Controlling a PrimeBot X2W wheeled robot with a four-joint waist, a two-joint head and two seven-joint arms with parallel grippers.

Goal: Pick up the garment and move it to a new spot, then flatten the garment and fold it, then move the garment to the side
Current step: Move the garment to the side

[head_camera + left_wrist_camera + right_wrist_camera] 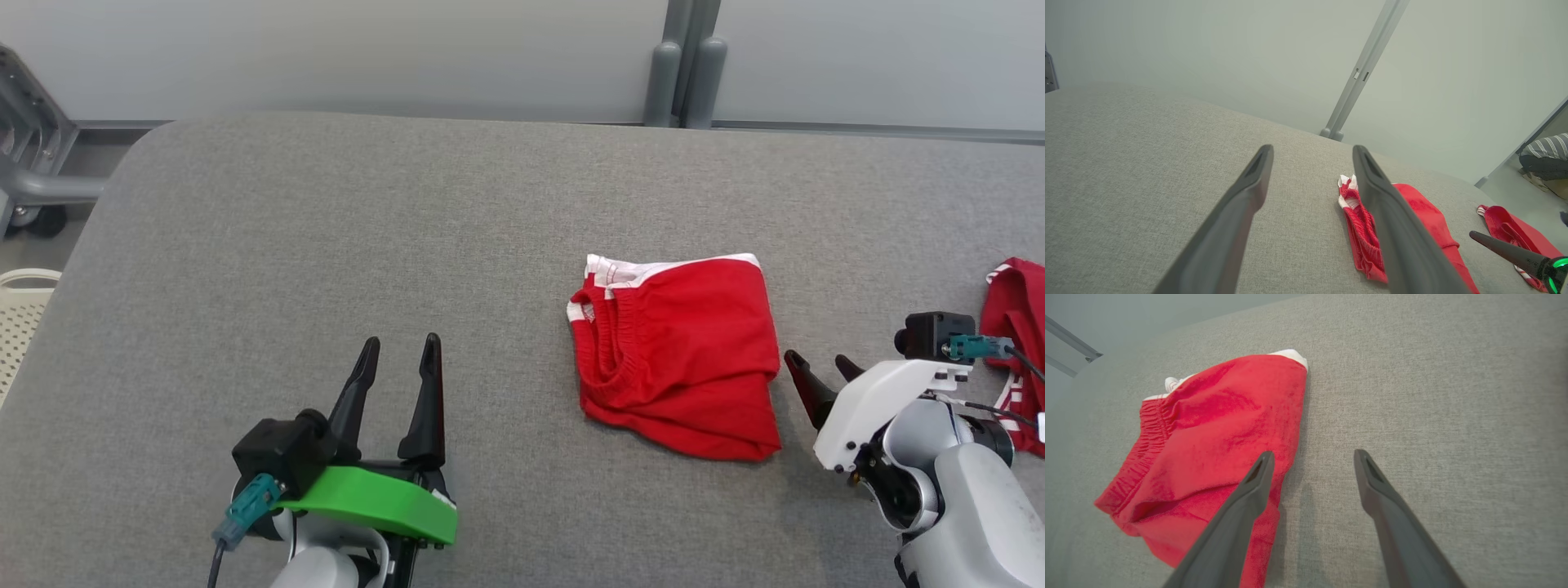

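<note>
The garment [678, 355], red shorts with white trim and an elastic waistband, lies folded into a compact square on the grey padded table [326, 245], right of centre. My right gripper [820, 363] stands open just beside its right edge, touching nothing; in the right wrist view the garment [1208, 437] lies left of the open right gripper [1312, 457]. At the lower left my left gripper [402, 347] is open and empty, well clear of the garment. In the left wrist view the left gripper [1312, 151] frames bare table, with the garment [1363, 228] partly behind its right finger.
A second red garment [1016, 327] lies at the table's right edge, behind my right wrist, also seen as a red garment [1511, 228] in the left wrist view. A white perforated basket [20, 318] and a grey cart frame [28, 155] stand off the table's left. A wall post [682, 73] rises behind.
</note>
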